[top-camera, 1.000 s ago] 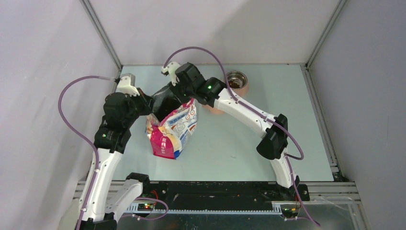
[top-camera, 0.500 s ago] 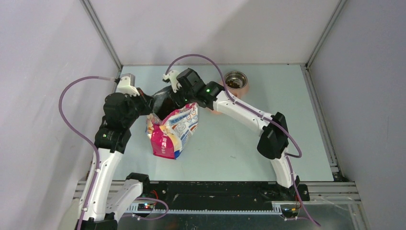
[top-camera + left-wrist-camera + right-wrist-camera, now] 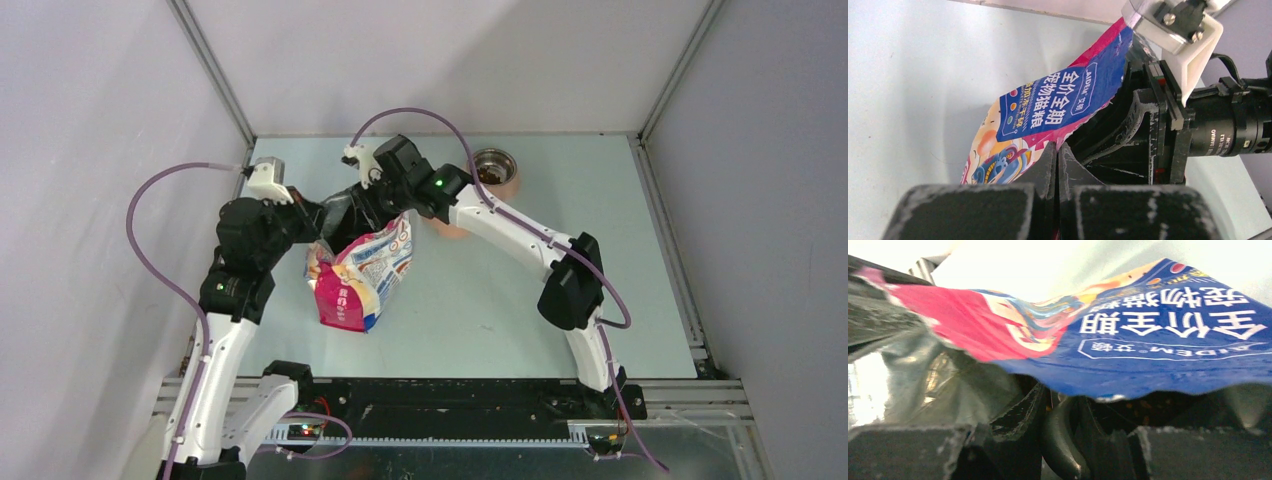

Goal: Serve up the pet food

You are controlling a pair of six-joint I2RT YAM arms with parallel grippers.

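A pink, white and blue printed bag (image 3: 360,275) stands left of the table's middle, its mouth open to the back. My left gripper (image 3: 322,228) is shut on the bag's torn top edge (image 3: 1068,137), the fingertips (image 3: 1050,157) pressed together over the foil. My right gripper (image 3: 360,208) reaches into the mouth from the back. In the right wrist view it (image 3: 1062,392) is shut on the dark curved handle of the scoop (image 3: 1060,437), under the blue flap (image 3: 1168,350). Brown pet food (image 3: 1143,415) shows dimly inside the bag; the scoop's bowl is hidden.
A metal bowl (image 3: 493,170) on an orange base stands at the back right of the bag, with dark kibble in it. Grey walls and an aluminium frame close in the light table (image 3: 500,300) on three sides.
My right wrist has shifted slightly left and tipped down toward the bag's mouth. The left arm has nudged a little; the bag stays where it was.
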